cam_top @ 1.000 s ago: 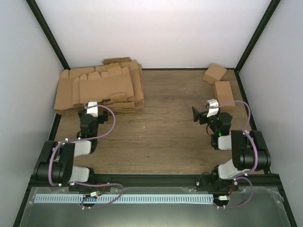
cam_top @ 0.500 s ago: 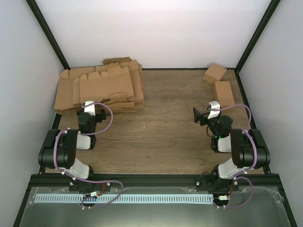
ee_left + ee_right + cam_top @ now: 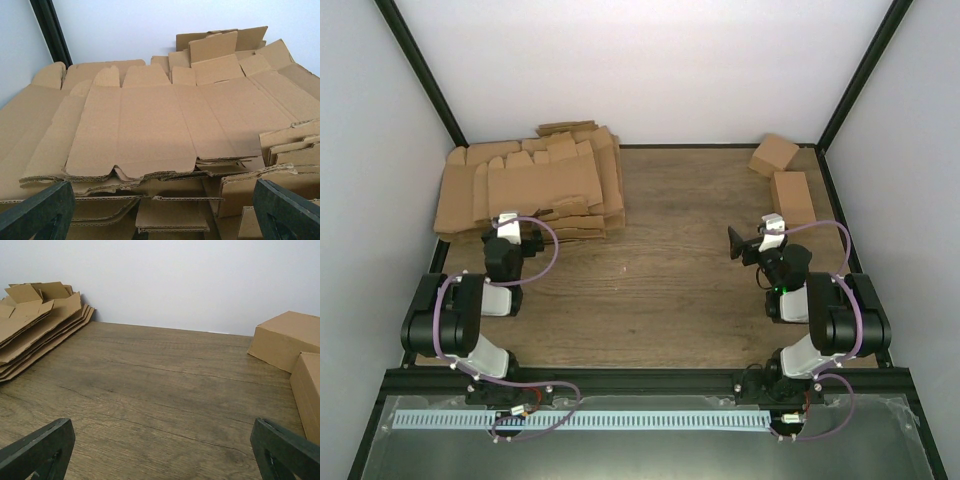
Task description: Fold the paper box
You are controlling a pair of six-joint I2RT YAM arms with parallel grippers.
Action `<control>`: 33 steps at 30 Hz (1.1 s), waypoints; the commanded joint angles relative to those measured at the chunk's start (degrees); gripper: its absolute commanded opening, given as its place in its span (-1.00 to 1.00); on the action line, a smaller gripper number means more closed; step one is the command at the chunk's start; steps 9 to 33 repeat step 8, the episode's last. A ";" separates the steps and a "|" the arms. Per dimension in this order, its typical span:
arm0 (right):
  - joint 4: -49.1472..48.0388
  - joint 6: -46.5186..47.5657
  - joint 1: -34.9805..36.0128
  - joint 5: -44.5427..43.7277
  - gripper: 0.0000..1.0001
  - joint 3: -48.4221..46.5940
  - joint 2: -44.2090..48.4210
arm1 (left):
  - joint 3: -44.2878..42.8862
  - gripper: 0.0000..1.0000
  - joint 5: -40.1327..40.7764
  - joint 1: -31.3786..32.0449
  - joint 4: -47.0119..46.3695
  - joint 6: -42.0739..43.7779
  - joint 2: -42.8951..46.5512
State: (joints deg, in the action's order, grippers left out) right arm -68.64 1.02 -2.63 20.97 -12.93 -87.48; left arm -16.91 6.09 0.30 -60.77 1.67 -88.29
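A flat paper box blank (image 3: 145,130) with notched flaps and crease lines lies topmost on a thick pile of brown blanks (image 3: 480,195) at the back left. My left gripper (image 3: 512,222) sits low at the pile's near edge. It is open (image 3: 164,200), its jaws wide apart, facing the stacked edges with nothing between them. My right gripper (image 3: 745,243) hovers open (image 3: 162,440) over bare wood, to the near left of an oblong brown carton (image 3: 793,200) that shows at the right edge of its wrist view (image 3: 307,390).
A shorter cube-like carton (image 3: 773,155) stands in the back right corner, just behind the oblong one. White walls and black frame posts close in the wooden table (image 3: 680,260) on three sides. The pile (image 3: 35,325) rises at the far left of the right wrist view.
The left arm swung its elbow forward while its gripper edged slightly closer to the pile. The right gripper shifted a little. Both stayed open.
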 commanded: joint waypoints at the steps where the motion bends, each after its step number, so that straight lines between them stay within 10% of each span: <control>1: -2.42 0.21 0.26 -0.75 0.99 -0.52 -0.06 | 0.02 1.00 -1.08 -0.29 -3.04 -0.68 -0.19; 33: -2.36 0.21 0.26 -0.75 1.00 -0.61 -0.08 | 0.03 1.00 -1.09 -0.30 -3.04 -0.71 -0.17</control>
